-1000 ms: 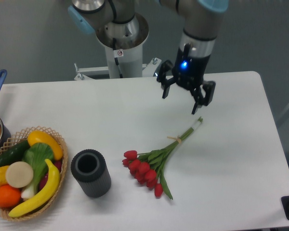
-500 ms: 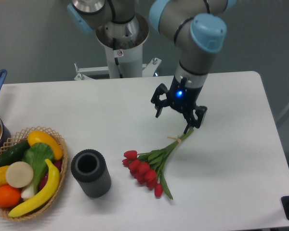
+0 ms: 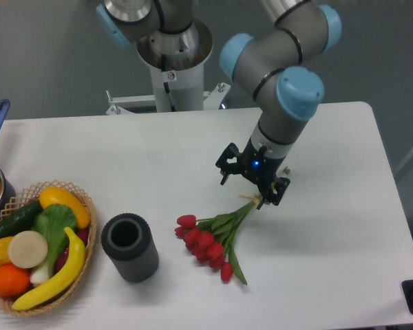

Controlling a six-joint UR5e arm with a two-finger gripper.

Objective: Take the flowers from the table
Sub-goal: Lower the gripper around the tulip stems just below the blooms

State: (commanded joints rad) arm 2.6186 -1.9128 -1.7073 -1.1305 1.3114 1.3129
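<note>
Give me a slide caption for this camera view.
Open gripper poised over the stems of the flowers lying on the table.

Table [image 3: 124, 151]: smooth matt white top. Left of it, basket [image 3: 82, 199]: woven wicker, rough. Beside basket, cylinder [image 3: 129, 247]: dark, matt, ribbed. Gripper [image 3: 251, 184]: black, matt. Arm shells: glossy plastic-looking.

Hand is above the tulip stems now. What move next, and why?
Probably lower a good way more, then close. The hand is open, its fingers still well above the stems near the tie of the flowers, which lie flat on the table. Exactly how far the fingertips are above the tabletop can't be judged from this view, so descend gently.
</note>
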